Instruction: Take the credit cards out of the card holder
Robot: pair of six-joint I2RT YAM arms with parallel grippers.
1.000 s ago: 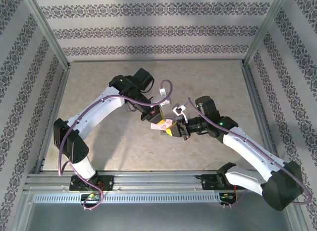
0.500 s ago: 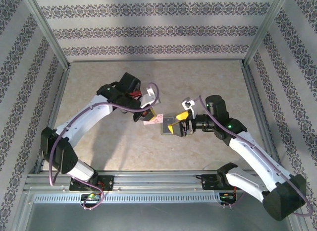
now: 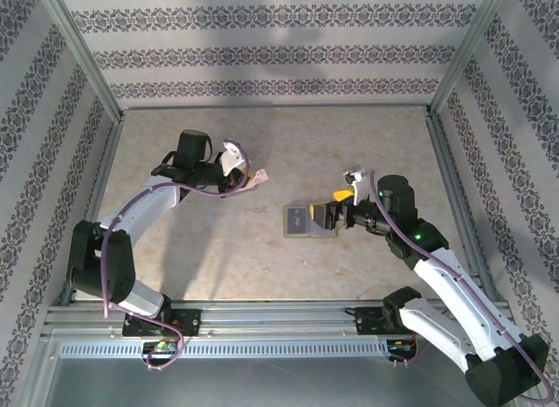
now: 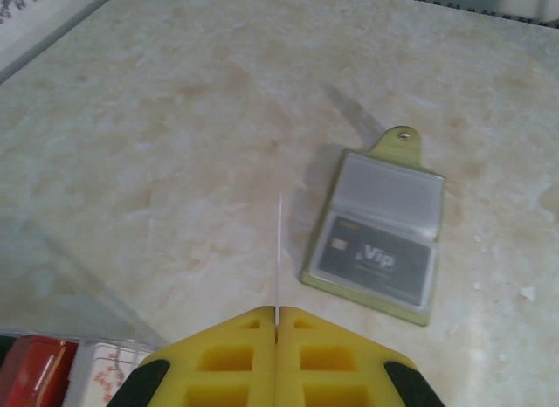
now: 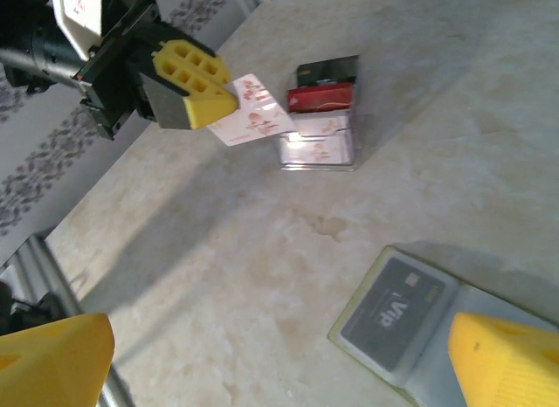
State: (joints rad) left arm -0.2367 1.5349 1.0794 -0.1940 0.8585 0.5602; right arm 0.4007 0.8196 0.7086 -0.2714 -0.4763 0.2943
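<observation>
Top view: card holder [image 3: 297, 221] lay partly hidden beneath right hand [image 3: 329, 217], which stood spread wide, contact unclear. Left hand [image 5: 217, 100] pinched pinkish card [image 5: 259, 117], seen only edge-on from left wrist.

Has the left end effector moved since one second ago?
Yes. The left end effector, shut on a card, has moved left in the top view, nearer the left wall.

Bright even light, soft diffuse shadows, wrist views slightly soft-focused
</observation>
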